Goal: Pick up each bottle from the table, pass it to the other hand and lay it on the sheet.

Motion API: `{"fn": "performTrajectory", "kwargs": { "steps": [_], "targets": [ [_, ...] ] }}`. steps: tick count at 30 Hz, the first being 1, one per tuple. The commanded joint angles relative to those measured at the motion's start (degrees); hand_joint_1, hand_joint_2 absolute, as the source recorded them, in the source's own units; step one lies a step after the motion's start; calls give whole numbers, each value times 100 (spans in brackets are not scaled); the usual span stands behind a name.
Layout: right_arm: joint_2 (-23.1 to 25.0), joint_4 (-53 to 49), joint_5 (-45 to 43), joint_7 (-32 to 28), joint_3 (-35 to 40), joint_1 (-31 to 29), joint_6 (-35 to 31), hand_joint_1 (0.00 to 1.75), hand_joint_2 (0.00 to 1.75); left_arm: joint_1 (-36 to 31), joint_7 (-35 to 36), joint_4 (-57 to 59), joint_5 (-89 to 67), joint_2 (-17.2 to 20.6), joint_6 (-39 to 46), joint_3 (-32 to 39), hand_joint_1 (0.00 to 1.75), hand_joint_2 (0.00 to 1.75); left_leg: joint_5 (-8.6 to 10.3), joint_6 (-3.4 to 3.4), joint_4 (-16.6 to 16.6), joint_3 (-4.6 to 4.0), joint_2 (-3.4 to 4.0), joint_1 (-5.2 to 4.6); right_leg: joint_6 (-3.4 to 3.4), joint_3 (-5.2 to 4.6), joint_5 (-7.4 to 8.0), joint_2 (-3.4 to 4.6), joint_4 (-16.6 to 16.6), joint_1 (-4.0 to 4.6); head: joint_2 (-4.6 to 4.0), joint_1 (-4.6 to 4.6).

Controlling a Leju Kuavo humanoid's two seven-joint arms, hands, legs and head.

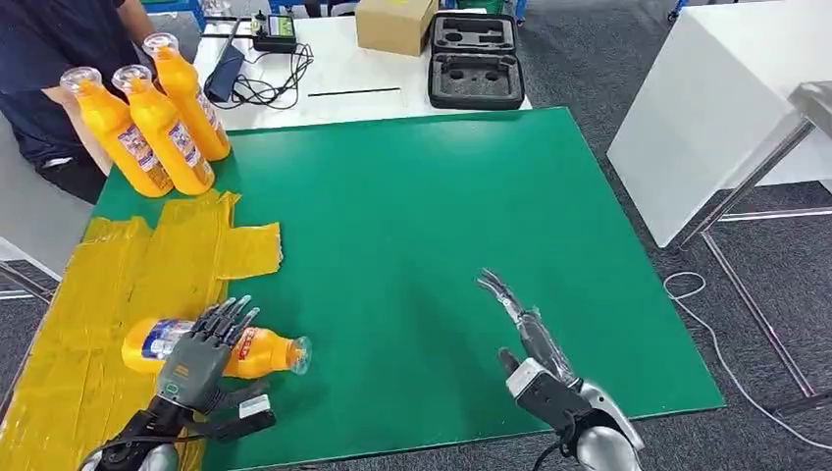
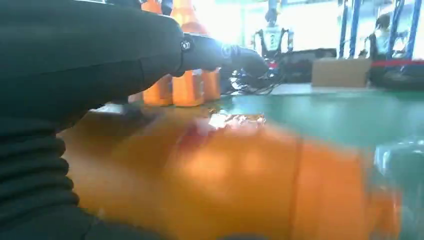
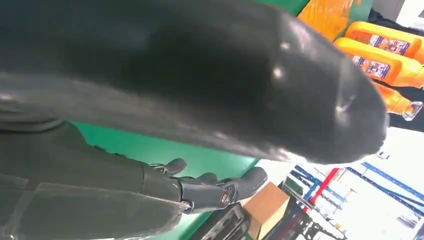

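Observation:
An orange bottle point(image 1: 260, 353) lies on its side at the near left, its body on the yellow sheet point(image 1: 88, 294) and its clear cap end over the green mat. My left hand point(image 1: 201, 358) hovers over its labelled middle with fingers straight and spread and the thumb apart on the near side, not closed round it. The left wrist view shows the same bottle point(image 2: 240, 185) blurred, just under my straight fingers point(image 2: 220, 52). Three more orange bottles point(image 1: 157, 123) stand upright at the far left. My right hand point(image 1: 530, 339) is at the near right, fingers stretched out, holding nothing.
A person in dark clothes point(image 1: 49, 59) stands at the far left behind the standing bottles. Beyond the green mat point(image 1: 442, 216) a white table holds a cardboard box point(image 1: 395, 22), a black foam case point(image 1: 476, 59) and cables point(image 1: 260, 78). A white cabinet point(image 1: 706, 108) stands at the right.

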Motion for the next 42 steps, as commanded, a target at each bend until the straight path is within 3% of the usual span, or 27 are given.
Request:
{"fn": "performTrajectory", "kwargs": {
  "steps": [1,5,8,12,17,25,31,42],
  "targets": [
    [235,197,150,-61,10,-268,-36,0,0,-5,-883,-1228,2912,-409,-1347,578,0,0,-10,-5,5,10,-5,6,-8,13,-7,-2,0,7,0,2],
    [373,320,-35,-167,-105,-531,-27,0,0,-475,-676,-1696,4688,-535,-2324,996,0,0,-11,-6,15,3,-10,9,-10,9,-9,-6,8,10,0,2],
    [516,703,-276,-502,-187,-1076,-234,0,0,-979,-631,-1556,5941,-673,-2789,1195,0,0,-1,-6,10,-2,-8,9,-9,2,0,-5,4,9,0,2],
    [618,1415,-871,-1132,-405,-2092,-505,0,0,-2409,-454,-472,6224,-685,-2822,522,0,0,13,-9,11,-1,-17,8,-12,5,9,-12,7,9,0,0],
    [760,2230,-1295,-1036,-375,-2860,-570,0,0,-3662,-464,639,6800,-915,-2777,-183,0,0,56,7,9,-12,-54,7,-13,1,30,-56,6,5,0,0],
    [1182,2031,-1400,-882,-11,-2961,-1032,0,0,-3883,-183,607,6979,-1413,-2760,-671,0,0,52,2,11,-12,-20,3,-9,-4,48,-23,6,2,0,0],
    [1330,1734,-1331,-593,308,-3092,-1582,0,0,-4106,-212,804,6995,-1469,-2738,-899,0,0,56,3,13,-37,-8,2,-6,-33,55,-10,8,5,0,0],
    [1043,419,-1024,-484,309,-2237,-1892,0,0,-3960,-134,397,6779,-1489,-3075,-1410,0,0,57,6,5,-42,-15,3,-4,-35,52,-19,-1,3,0,0]
  ]
}}
